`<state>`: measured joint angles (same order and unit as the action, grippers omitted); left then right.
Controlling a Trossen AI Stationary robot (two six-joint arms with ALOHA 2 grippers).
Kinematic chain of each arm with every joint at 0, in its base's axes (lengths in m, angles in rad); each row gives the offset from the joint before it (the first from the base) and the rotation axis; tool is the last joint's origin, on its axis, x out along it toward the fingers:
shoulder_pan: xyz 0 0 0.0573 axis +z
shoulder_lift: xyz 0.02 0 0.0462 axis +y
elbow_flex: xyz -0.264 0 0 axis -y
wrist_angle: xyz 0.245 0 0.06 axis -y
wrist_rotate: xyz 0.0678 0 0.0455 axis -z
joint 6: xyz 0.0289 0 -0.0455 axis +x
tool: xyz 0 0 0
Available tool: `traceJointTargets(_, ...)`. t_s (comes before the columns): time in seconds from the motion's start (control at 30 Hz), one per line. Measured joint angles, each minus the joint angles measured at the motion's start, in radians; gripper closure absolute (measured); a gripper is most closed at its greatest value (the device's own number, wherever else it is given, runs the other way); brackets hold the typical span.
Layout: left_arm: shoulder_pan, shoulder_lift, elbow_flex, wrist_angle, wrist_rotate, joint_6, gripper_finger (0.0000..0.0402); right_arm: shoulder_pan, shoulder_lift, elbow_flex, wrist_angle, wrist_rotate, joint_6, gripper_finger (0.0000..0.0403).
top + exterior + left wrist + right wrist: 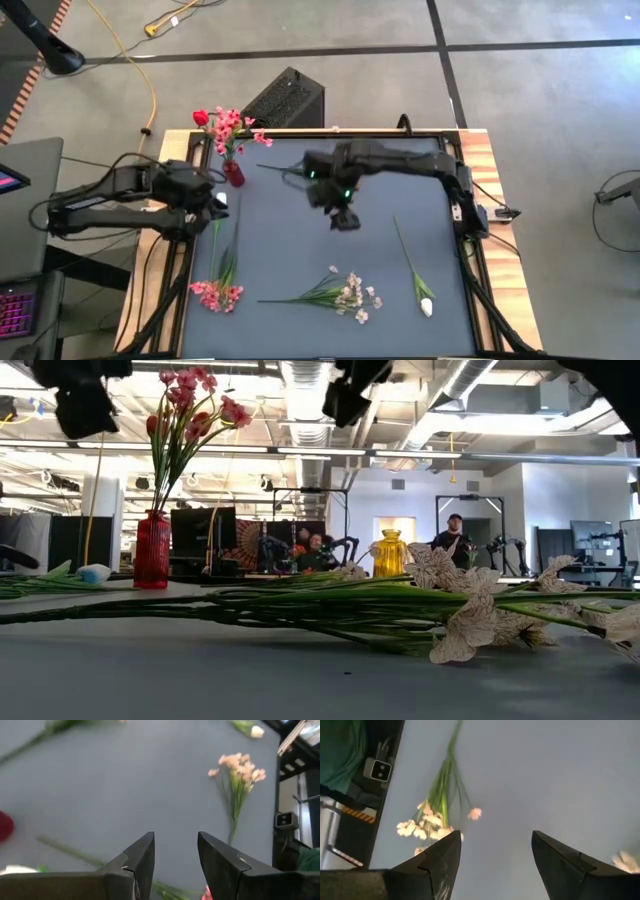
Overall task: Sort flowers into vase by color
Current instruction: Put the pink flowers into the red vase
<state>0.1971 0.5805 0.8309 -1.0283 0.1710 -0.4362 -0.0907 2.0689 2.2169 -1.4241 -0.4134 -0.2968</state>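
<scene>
The grey table mat [300, 240] fills the frame between the two dark arms. The left arm [110, 195] reaches in along the left edge, and the left gripper [205, 200] sits just beside a white tulip bud [221, 199]. Its wrist view shows the fingers [142, 857] parted moderately with nothing between them. The right arm [410, 160] stretches across the far side, and the right gripper [344, 219] hangs over the middle of the mat, its fingers [445, 857] spread wide and empty.

A red vase [233, 174] stands at the far left corner, already holding a red tulip and pink blossoms [228, 125]. A yellow vase [389, 552] shows only in the low view, farther back; I cannot place it on the table.

Five stems lie loose, one at the far middle, partly under the right arm. A pale blossom spray [352, 296] lies at the near middle, stem running leftwards. A pink blossom spray [218, 294] lies at the near left, stem pointing away towards the left gripper. A white tulip [426, 306] lies at the near right, its stem slanting up and away. The white tulip bud's stem runs towards the near edge.

For the coming pick, the pale spray lies directly nearward of the right gripper, long axis roughly across the table, so that arm looks the nearer one; the fingers would need to straddle the stem crosswise.
</scene>
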Motion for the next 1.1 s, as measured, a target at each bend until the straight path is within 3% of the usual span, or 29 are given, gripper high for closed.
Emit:
traceJointTargets(0.17, -0.093, -0.005, -0.050, -0.005, -0.121, -0.087, 0.0264, 0.082, 0.016, -0.111, 0.284, 0.054, -0.064, 0.0134)
traceJointTargets(0.37, -0.128, -0.005, -0.052, -0.011, -0.193, -0.109, 0.0264, 0.103, 0.015, -0.247, 0.783, 0.054, -0.245, 0.0134)
traceJointTargets(0.47, -0.129, -0.005, -0.052, -0.013, -0.208, -0.124, 0.0264, 0.094, 0.039, -0.315, 1.047, 0.039, -0.258, 0.0134)
traceJointTargets(0.83, -0.148, 0.015, -0.206, -0.013, -0.104, -0.293, 0.0264, 0.048, 0.250, -0.329, 1.437, -0.006, -0.321, 0.0134)
traceJointTargets(1.1, -0.177, 0.082, -0.301, 0.071, -0.100, -0.403, 0.0264, 0.048, 0.393, -0.251, 1.459, -0.008, -0.262, 0.0134)
